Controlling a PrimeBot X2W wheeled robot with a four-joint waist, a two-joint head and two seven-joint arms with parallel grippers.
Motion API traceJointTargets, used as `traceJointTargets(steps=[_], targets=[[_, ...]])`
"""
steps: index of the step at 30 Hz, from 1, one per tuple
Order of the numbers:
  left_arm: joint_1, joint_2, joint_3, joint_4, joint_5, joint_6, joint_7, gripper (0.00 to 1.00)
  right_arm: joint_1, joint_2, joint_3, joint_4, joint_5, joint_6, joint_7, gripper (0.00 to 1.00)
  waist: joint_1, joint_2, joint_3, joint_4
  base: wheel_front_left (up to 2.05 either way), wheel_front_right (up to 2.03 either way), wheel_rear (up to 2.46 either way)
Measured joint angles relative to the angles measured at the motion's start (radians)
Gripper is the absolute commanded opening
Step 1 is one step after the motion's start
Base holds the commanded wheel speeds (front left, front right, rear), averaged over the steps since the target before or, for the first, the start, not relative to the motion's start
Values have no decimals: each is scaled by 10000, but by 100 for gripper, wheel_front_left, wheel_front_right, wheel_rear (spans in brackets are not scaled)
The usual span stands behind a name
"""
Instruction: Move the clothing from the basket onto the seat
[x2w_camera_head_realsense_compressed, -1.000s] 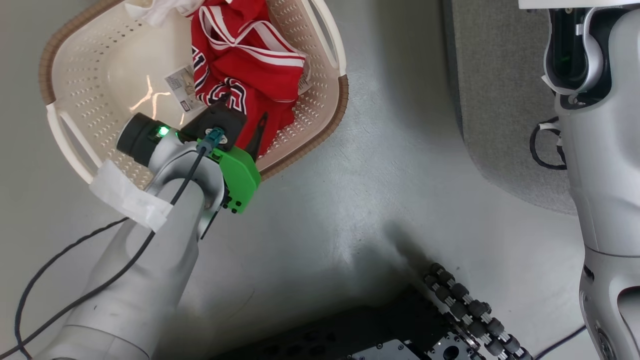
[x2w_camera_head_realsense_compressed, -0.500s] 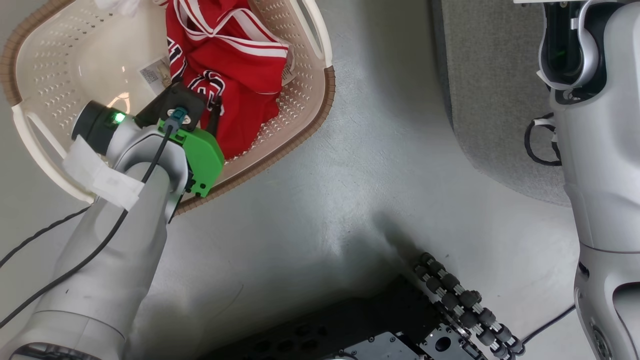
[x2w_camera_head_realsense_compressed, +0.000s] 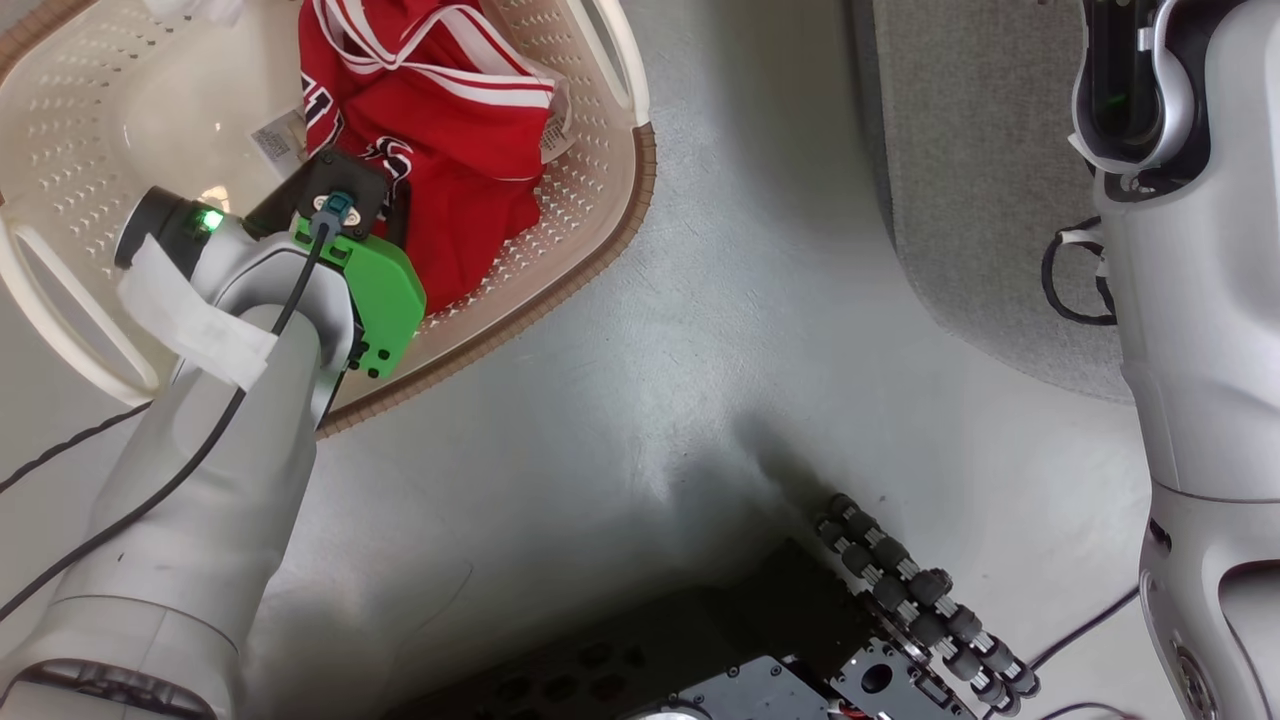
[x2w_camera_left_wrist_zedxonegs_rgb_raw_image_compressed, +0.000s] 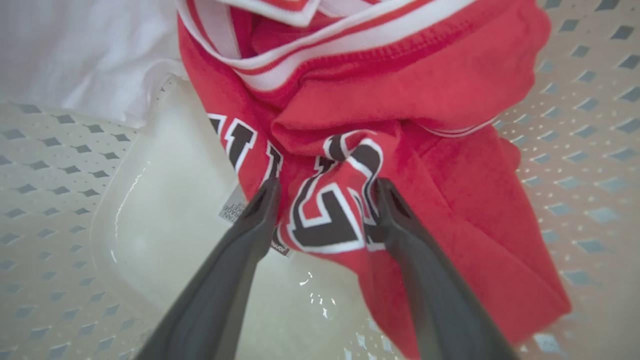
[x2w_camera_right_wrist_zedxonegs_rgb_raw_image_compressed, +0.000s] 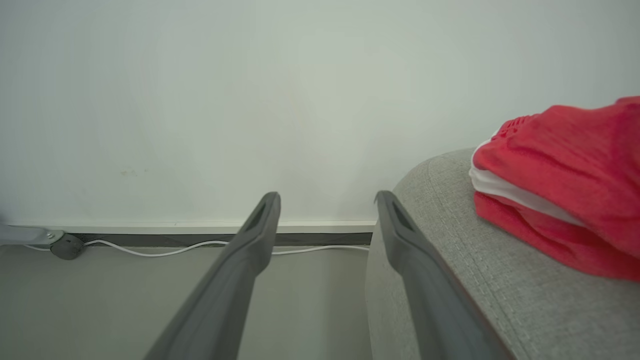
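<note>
basket (x2w_camera_head_realsense_compressed: 590, 250) on floor, left rim cut off | left gripper (x2w_camera_left_wrist_zedxonegs_rgb_raw_image_compressed: 325, 192) fingers spread astride jersey (x2w_camera_left_wrist_zedxonegs_rgb_raw_image_compressed: 450, 100) lettered fold, contact unclear | jersey against basket's right wall, top cut off | seat (x2w_camera_right_wrist_zedxonegs_rgb_raw_image_compressed: 475, 260) carries red garment (x2w_camera_right_wrist_zedxonegs_rgb_raw_image_compressed: 565, 175) at rounded edge, partly cut off | right gripper (x2w_camera_right_wrist_zedxonegs_rgb_raw_image_compressed: 327, 200) spread, just beside seat's edge

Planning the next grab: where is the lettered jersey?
Head view, upper left: the jersey lies in the basket, toward its right wall, the open left pincer straddling its lettering.

I'm seeing my pale grey left forearm (x2w_camera_head_realsense_compressed: 230, 500) wearing a green bracket (x2w_camera_head_realsense_compressed: 380, 300), black cable (x2w_camera_head_realsense_compressed: 312, 255) and white tape (x2w_camera_head_realsense_compressed: 190, 325), with the left end effector (x2w_camera_left_wrist_zedxonegs_rgb_raw_image_compressed: 325, 186) showing dark grey.
</note>
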Motion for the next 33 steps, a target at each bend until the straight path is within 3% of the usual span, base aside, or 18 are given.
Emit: traceJointTargets(steps=[1, 2, 3, 18, 33], targets=[[-12, -2, -29, 52, 0, -2, 2, 47, 0, 6, -6, 2, -4, 6, 0, 100, 0, 0, 12, -11, 0, 0, 0], [-19, -6, -58, 121, 2, -13, 2, 29, 0, 17, -13, 2, -4, 38, 0, 100, 0, 0, 23, -21, 0, 0, 0], [-35, -25, -113, 240, 2, -17, 0, 0, 0, 46, -27, 6, -6, 46, 0, 100, 0, 0, 36, -33, 0, 0, 0], [-111, -405, -408, 316, -2, -192, -1170, 0, 243, 40, -489, 313, -464, 140, 0, 100, -1, 0, -469, 313, 0, 0, 0], [225, -673, -364, -316, -744, -249, -1760, 0, 1595, -368, -738, 1118, -867, 345, 0, 100, -1, 0, -2112, 1066, 0, 0, 0]])
